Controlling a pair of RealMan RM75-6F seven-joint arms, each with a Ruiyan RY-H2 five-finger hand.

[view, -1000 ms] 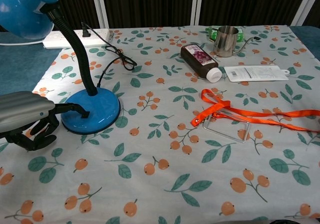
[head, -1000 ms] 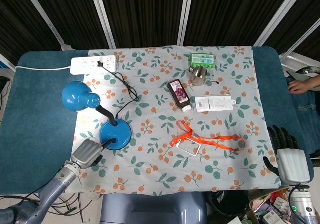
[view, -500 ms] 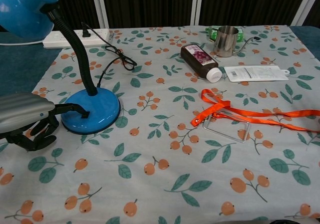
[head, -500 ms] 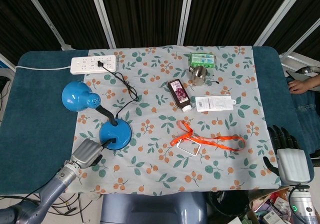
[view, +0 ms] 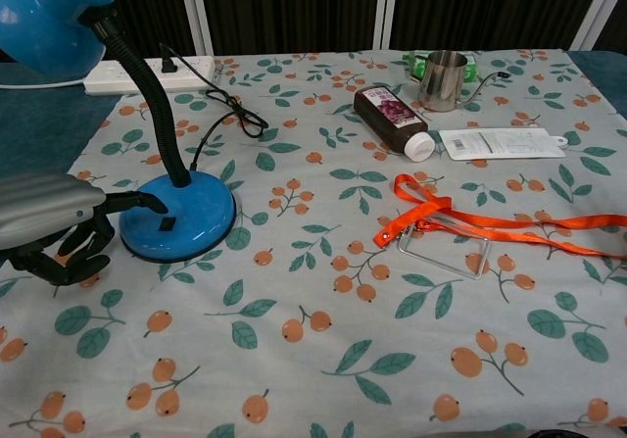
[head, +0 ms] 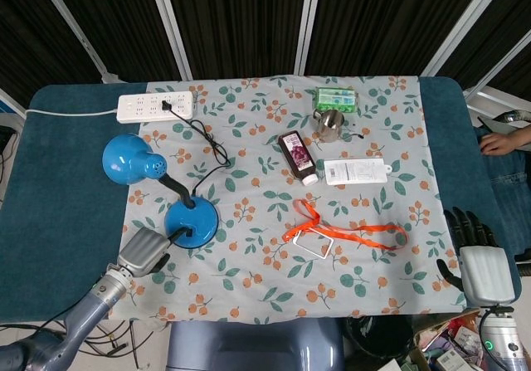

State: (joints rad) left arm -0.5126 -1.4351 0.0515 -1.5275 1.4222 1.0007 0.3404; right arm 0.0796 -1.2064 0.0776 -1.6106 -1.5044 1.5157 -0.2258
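Lifting my left hand [view: 54,230] at the near left of the worktop [head: 66,213], one finger stretched over the blue lamp's base [view: 181,224], the others curled under, holding nothing. My right hand [head: 477,255] hangs open, above the near right corner, well clear.

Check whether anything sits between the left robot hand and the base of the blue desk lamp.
Nothing visible does. The left robot hand is right beside the lamp base, one finger reaching over its near edge; only bare floral cloth lies around them.
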